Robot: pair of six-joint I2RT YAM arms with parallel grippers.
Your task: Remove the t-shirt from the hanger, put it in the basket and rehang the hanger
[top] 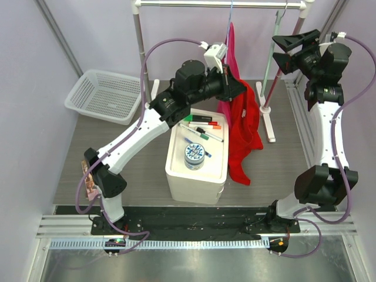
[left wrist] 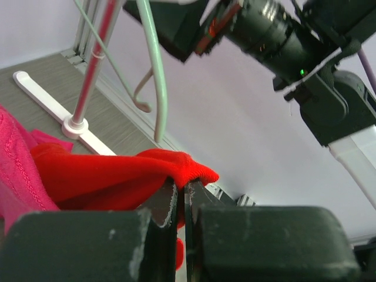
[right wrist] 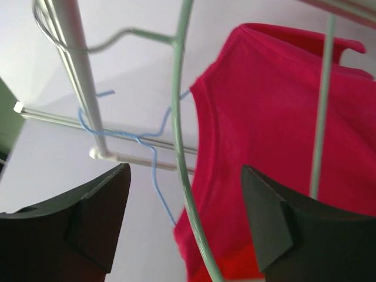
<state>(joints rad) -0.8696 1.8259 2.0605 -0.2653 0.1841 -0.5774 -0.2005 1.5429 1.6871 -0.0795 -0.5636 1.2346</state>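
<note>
A red t-shirt [top: 244, 135] hangs in a loose bunch below the rail [top: 217, 4], beside a pink t-shirt [top: 230, 44] on a blue wire hanger [top: 230, 12]. My left gripper [top: 238, 88] is shut on a fold of the red t-shirt [left wrist: 117, 176]; the cloth drapes over its fingertips [left wrist: 202, 194]. A bare green hanger [top: 275, 35] hangs at the rail's right end. My right gripper [top: 285, 50] is open by it. In the right wrist view the green hanger's wire [right wrist: 179, 117] runs between the open fingers [right wrist: 258, 211], touching neither, with the pink t-shirt [right wrist: 276, 117] behind.
A white box [top: 176, 176] holding markers and a tape roll stands below the left arm. A white mesh basket [top: 106, 94] sits at the back left. The rack's right post and white foot [top: 268, 123] stand just right of the red cloth.
</note>
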